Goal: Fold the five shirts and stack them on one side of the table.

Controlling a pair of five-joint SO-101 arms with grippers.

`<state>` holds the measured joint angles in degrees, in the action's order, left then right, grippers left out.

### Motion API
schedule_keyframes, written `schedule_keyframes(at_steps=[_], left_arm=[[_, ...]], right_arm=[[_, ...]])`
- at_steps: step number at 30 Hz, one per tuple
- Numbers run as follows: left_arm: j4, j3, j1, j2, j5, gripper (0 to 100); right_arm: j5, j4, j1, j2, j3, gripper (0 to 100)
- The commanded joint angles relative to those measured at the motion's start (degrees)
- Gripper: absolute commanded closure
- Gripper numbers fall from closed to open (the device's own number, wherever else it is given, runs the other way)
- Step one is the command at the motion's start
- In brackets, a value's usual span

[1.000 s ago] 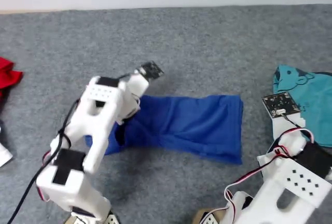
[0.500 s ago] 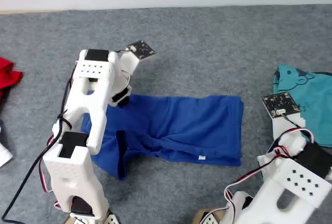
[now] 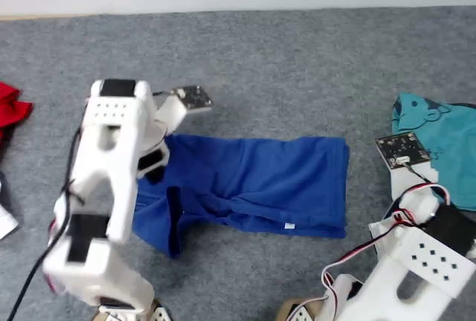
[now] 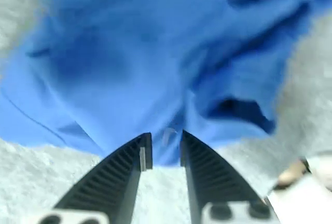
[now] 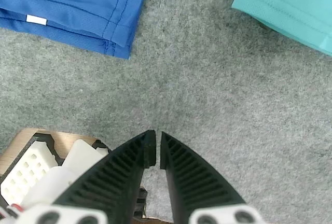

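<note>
Blue shirt [image 3: 260,180] is lying on the grey felt-covered worktop [image 3: 297,61], stretched out as a long band, and is serving as the reference here. Its right end is sitting square and flat, with layered hems showing doubled fabric. Its left end is bunching into loose folds, with one flap poking out toward the arms' bases. A small white tag [image 3: 288,226] is showing on the shirt's near edge, toward the right end.

Left arm [image 3: 111,157] is hanging over the blue shirt's left end and covering part of it. Left hand [image 4: 162,149] is pointing down at the rumpled blue fabric, tips right at the cloth's edge. Its jaws are standing a narrow gap apart, and I am not seeing them pinching any fabric.

Right arm [image 3: 416,261] is sitting off the blue shirt's near right corner, clear of it. Right hand [image 5: 155,149] is hovering over bare felt just past that corner, jaws nearly touching, gripping nothing.

Teal shirt [image 3: 439,143] is lying beyond the blue shirt's right end, near but apart, with a strip of felt showing between them. A red garment [image 3: 11,109] is lying well apart from the blue shirt, out past its left end, and I am seeing only a part of it
</note>
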<state>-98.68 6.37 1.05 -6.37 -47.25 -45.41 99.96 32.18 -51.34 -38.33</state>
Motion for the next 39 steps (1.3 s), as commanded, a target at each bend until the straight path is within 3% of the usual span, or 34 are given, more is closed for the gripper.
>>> schedule_keyframes(at_steps=[1, 7, 15, 21, 27, 39], left_arm=[[-1.6, 8.2, -1.1, 15.1, -1.9, 89], [6.5, 25.2, -2.4, 27.0, -3.0, 86], [15.0, 37.8, -2.5, 28.8, -5.5, 85], [17.3, 41.7, -2.9, 28.7, -5.7, 85], [17.5, 46.3, -7.6, 28.8, -6.7, 84], [26.2, 48.6, -9.0, 28.7, -6.4, 84]], right_arm=[[-0.5, -1.9, 0.0, -0.6, -1.4, 96.2], [-0.5, -3.7, 0.0, -0.9, -4.7, 96.2], [-0.5, -4.4, 0.0, -0.9, -4.7, 96.2], [-0.5, -4.4, 0.0, -0.9, -4.7, 96.2], [-0.5, -4.5, 0.0, -0.7, -4.7, 96.2], [-0.6, -4.5, 0.0, -0.5, -4.7, 96.2]])
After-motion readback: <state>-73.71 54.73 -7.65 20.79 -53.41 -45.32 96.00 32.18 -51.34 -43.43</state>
